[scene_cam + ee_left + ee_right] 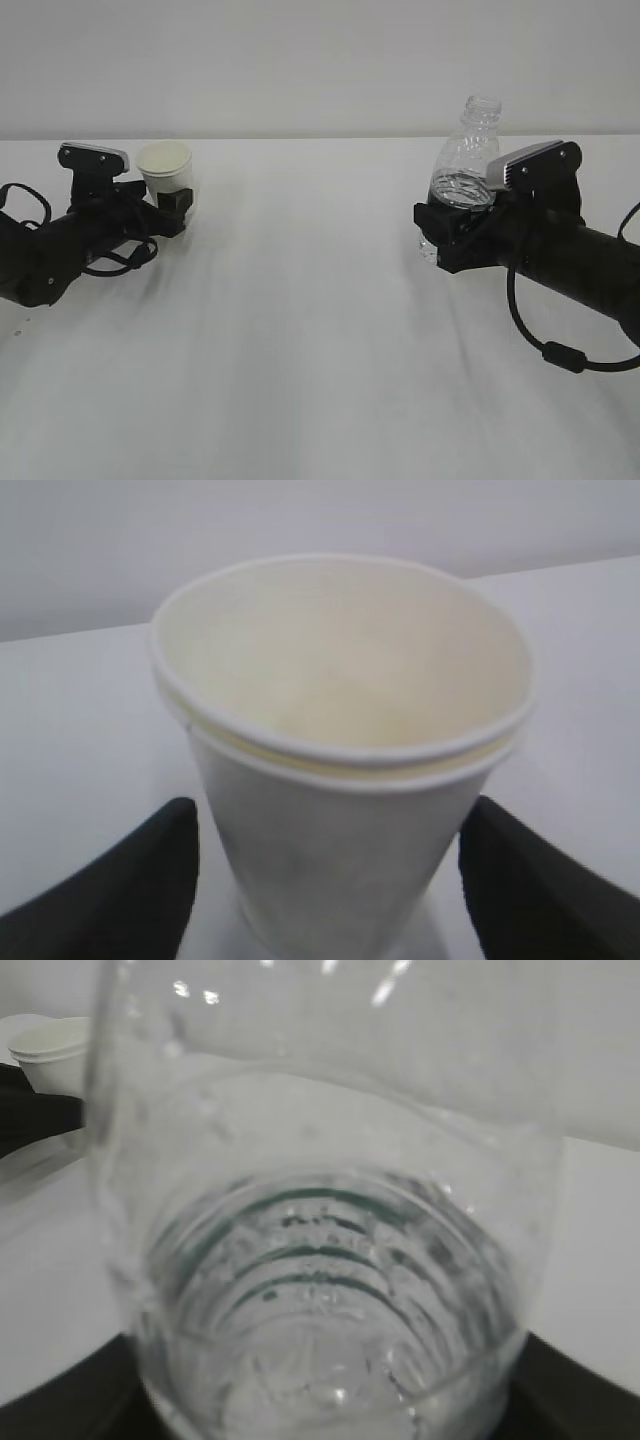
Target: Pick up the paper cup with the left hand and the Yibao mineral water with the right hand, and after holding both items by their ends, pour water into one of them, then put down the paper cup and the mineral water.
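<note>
Small white tapered paper cup (165,168) at ten o'clock, clenched low between left hand (172,205) fingers (120,890), mouth upward to receive. Clear ribbed Yibao mineral water (463,170) at two o'clock, upright, gripped low by right hand (440,235), apparently to tip.

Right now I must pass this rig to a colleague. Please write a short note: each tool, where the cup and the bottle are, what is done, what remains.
Left tool: around the cup, fingers on both sides of its lower wall; cup upright and looks empty.
Right tool: closed on the bottle, which is upright, uncapped, with water in it.
Both are on the far part of the table, wide apart.
Done: both things gripped.
Left: bring them together, pour, set both down. Whether they are lifted yet, I cannot tell.
</note>
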`<state>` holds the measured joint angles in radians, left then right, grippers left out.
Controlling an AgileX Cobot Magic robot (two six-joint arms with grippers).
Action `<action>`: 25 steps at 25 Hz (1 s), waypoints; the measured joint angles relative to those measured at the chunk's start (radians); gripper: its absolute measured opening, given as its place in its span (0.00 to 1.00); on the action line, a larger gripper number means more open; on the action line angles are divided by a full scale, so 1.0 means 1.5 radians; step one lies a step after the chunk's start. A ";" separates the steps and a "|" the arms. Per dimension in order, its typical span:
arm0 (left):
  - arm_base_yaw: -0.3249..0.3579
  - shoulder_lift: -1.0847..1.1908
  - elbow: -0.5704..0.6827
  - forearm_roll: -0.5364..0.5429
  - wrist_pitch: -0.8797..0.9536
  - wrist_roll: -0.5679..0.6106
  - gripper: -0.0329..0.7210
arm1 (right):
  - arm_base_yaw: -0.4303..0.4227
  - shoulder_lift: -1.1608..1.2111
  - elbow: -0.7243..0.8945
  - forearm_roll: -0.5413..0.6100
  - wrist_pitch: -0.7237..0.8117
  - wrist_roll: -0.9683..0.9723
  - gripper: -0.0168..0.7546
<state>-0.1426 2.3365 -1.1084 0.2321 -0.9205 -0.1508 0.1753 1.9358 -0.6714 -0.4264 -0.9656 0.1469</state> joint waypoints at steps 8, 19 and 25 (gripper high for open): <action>0.000 0.026 -0.036 0.006 0.030 -0.003 0.81 | 0.000 0.000 0.000 -0.011 0.000 0.010 0.65; 0.000 0.034 -0.090 0.019 0.064 -0.003 0.81 | 0.000 0.000 0.000 -0.013 0.000 0.013 0.65; 0.000 0.057 -0.110 0.022 0.067 -0.003 0.81 | 0.000 0.000 0.000 -0.013 0.000 0.013 0.65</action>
<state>-0.1426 2.4214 -1.2730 0.2649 -0.8192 -0.1551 0.1753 1.9358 -0.6714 -0.4458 -0.9656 0.1658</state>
